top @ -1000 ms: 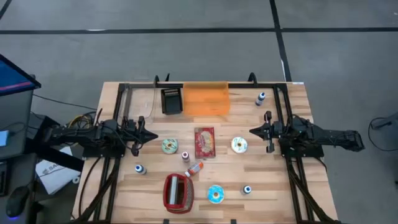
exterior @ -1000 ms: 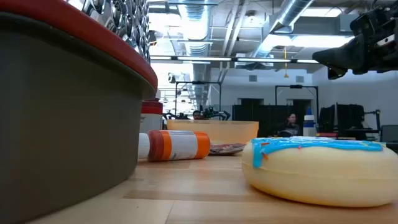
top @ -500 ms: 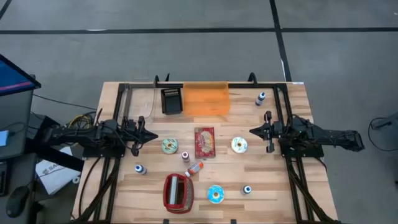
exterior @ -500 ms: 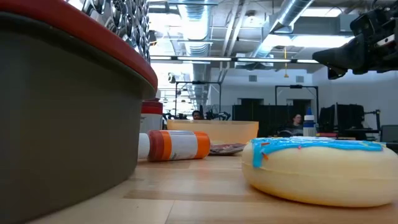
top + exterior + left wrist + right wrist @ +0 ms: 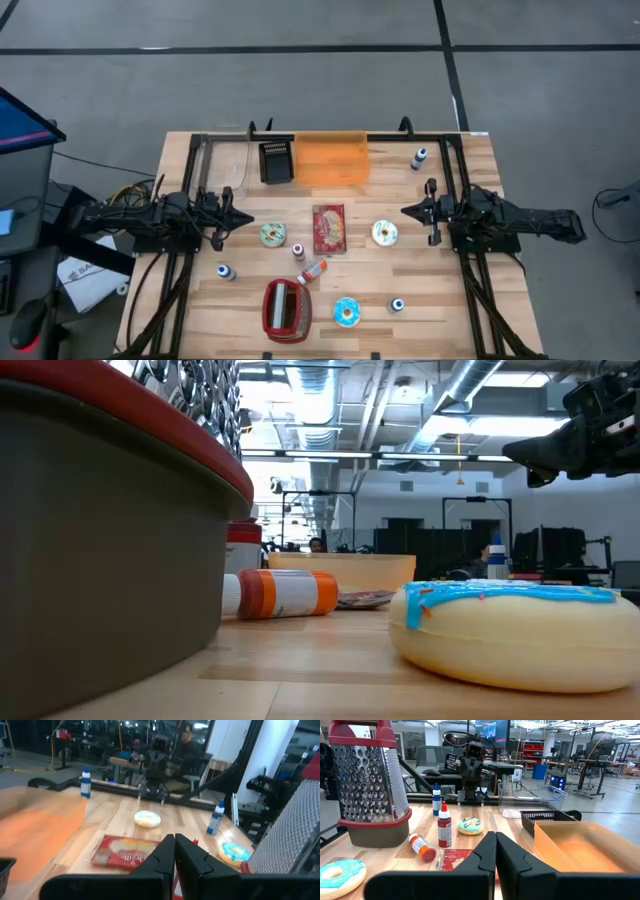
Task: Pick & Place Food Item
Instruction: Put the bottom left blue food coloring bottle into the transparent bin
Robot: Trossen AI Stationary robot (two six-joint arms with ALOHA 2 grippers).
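Note:
Three doughnuts lie flat on the wooden table: a green-iced one [image 5: 273,234] [image 5: 470,825], a white-iced one [image 5: 385,233] [image 5: 147,819] and a blue-iced one [image 5: 347,312] [image 5: 510,630]. A red snack packet [image 5: 329,229] lies flat between the first two. My left gripper [image 5: 243,219] [image 5: 175,847] hovers shut and level at the table's left side, pointing at the green doughnut. My right gripper [image 5: 405,211] [image 5: 495,845] hovers shut and level at the right side, just short of the white doughnut. Neither holds anything.
An orange bin [image 5: 332,160], a black basket [image 5: 276,161] and a clear container [image 5: 530,800] stand at the far edge. A red-rimmed grater [image 5: 286,308] stands near the front. A red bottle [image 5: 298,250], a fallen orange bottle [image 5: 312,271] and several small blue-capped bottles [image 5: 225,272] are scattered about.

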